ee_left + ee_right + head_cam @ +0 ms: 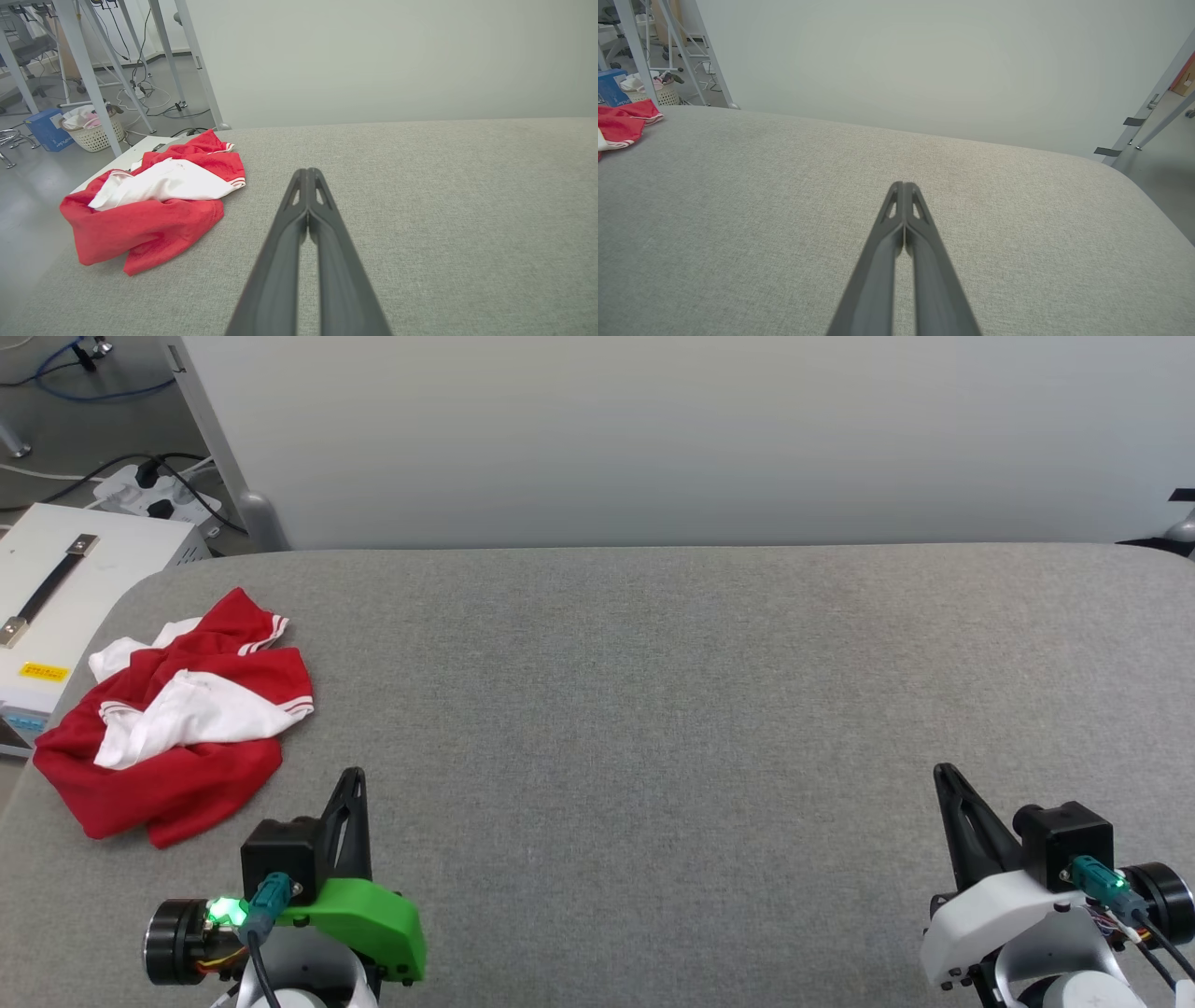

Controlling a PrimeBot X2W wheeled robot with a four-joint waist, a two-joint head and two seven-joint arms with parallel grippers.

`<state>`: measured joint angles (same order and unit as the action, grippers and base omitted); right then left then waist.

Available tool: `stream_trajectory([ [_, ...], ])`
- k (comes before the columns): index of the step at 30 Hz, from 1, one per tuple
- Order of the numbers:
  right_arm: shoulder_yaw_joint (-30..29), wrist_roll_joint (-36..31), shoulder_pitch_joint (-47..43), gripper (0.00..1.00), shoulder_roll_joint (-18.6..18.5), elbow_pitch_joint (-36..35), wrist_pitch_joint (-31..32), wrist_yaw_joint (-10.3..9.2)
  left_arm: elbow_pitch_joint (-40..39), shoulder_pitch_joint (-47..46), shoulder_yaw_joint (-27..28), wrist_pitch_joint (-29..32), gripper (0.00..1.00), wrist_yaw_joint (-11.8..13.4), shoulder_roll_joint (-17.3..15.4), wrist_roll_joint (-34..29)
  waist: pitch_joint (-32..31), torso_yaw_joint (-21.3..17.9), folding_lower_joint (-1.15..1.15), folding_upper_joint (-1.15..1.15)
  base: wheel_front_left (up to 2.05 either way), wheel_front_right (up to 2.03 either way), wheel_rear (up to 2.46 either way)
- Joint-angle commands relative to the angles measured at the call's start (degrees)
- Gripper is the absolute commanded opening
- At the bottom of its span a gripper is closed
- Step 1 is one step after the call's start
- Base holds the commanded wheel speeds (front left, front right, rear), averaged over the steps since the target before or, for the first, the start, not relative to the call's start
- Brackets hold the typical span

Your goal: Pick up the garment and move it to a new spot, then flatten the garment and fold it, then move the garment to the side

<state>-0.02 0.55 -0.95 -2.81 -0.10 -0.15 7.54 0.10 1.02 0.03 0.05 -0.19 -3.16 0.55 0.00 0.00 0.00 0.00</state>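
Grey fabric table point(672, 709), pale wall behind. The garment point(177, 737) is crumpled at the table's left edge. Left gripper point(354, 777) is parked near it and right gripper point(943, 773) well apart, both closed tight with nothing held. Risk: the garment could be dragged off the edge by a shallow, one-layer pinch.

Robotics lab, metal frame legs point(85, 70), floor cables point(187, 112), power strip point(154, 497)

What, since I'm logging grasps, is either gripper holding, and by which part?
Nothing. The left gripper and right gripper are shut, empty; the garment lies crumpled, untouched.
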Motion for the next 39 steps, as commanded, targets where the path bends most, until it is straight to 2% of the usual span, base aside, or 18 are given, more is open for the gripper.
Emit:
stream_trajectory([
  [1,0.02,-0.55,0.95,0.00,-0.07,0.10,0.15,-0.05,-0.10,-1.02,-0.03,-0.05,0.00,0.19,0.28,-0.55,0.00,0.00,0.00,0.00,0.00,0.00,0.00],
  [6,0.02,-0.55,0.95,0.00,-0.07,0.10,0.15,-0.05,-0.10,-1.02,-0.03,-0.05,0.00,0.19,0.28,-0.55,0.00,0.00,0.00,0.00,0.00,0.00,0.00],
  [7,0.02,0.00,0.00,1.00,0.00,0.00,0.00,0.00,0.00,0.00,0.01,0.00,1.00,0.00,0.00,0.00,0.00,0.00,0.00,0.00,0.00,0.00,0.00],
  [39,-1.47,4.60,-0.56,1.00,0.00,-1.62,-3.37,-0.01,-0.47,0.07,-0.21,-3.41,1.00,1.36,0.05,1.45,0.25,0.04,0.00,0.00,0.00,0.00,0.00],
])
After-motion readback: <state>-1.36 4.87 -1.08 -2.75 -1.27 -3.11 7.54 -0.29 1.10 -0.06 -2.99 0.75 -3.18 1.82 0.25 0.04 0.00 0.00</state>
